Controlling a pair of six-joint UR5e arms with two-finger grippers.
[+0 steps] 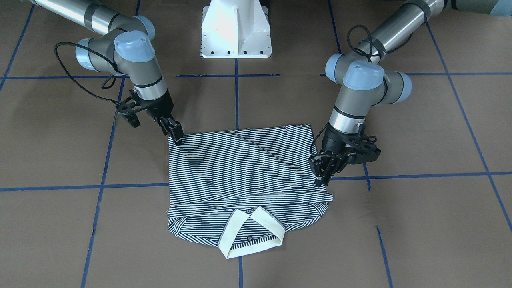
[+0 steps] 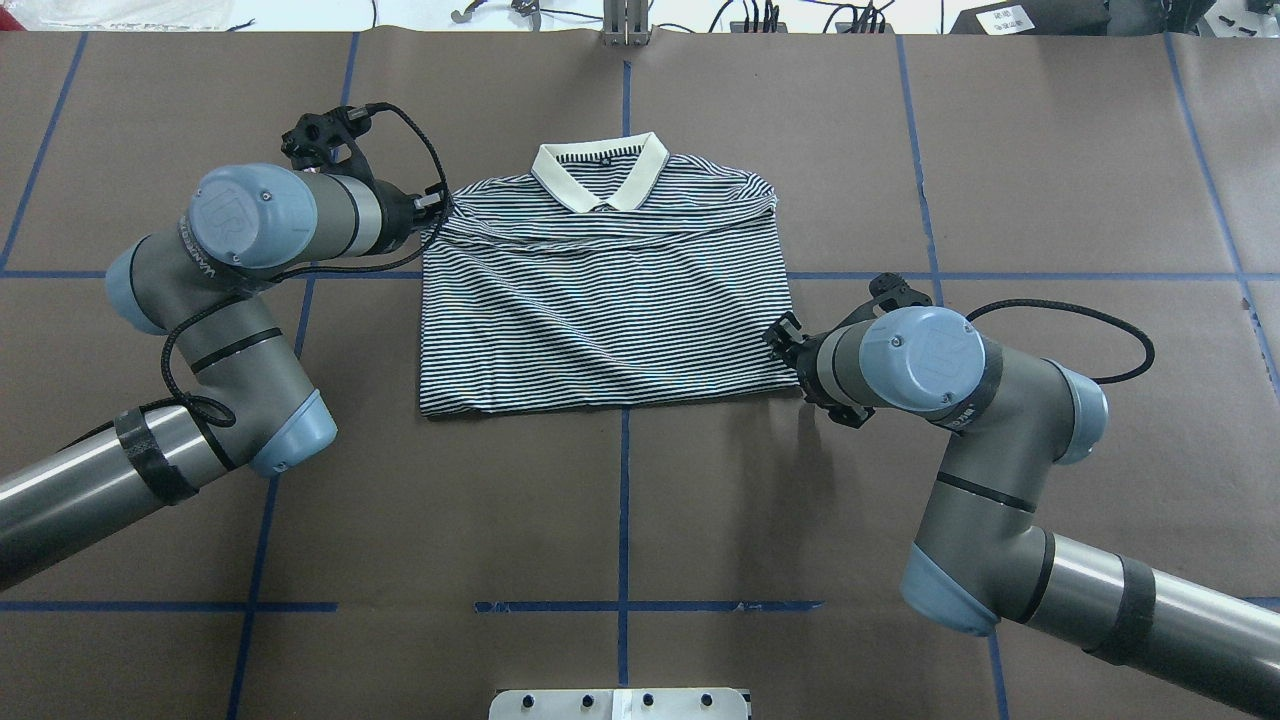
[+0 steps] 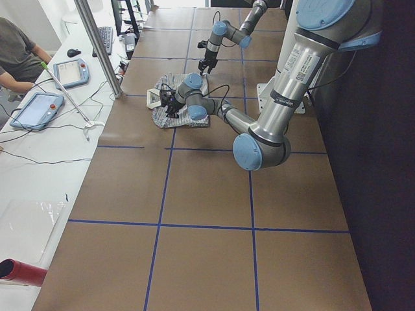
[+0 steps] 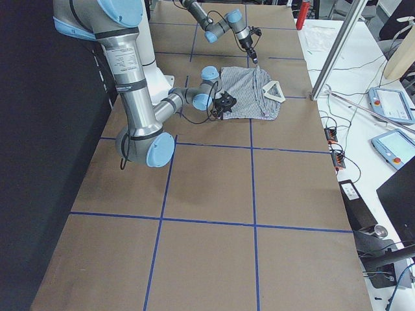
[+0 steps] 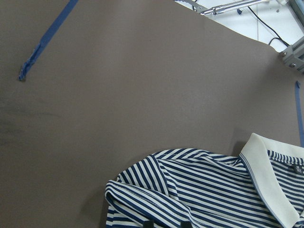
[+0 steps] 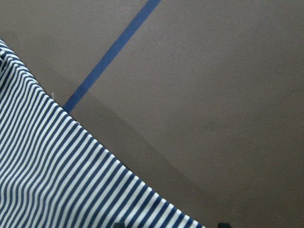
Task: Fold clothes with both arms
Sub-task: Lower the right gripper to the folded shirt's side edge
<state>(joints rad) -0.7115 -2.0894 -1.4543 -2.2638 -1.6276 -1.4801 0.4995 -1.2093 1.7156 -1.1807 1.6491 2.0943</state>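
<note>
The navy-and-white striped polo shirt lies flat on the brown table, folded into a rough rectangle. Its cream collar is on the side far from the robot. In the overhead view the shirt is at the centre. My left gripper is at the shoulder edge beside the collar and also shows in the front view. Its tips look slightly apart over the cloth. My right gripper is at the hem corner nearest the robot. Its tips stand wide apart over the striped edge.
The white pedestal base stands behind the shirt on the robot's side. Blue tape lines grid the brown table. In the left side view an operator sits at a white bench with tablets, beyond a metal post.
</note>
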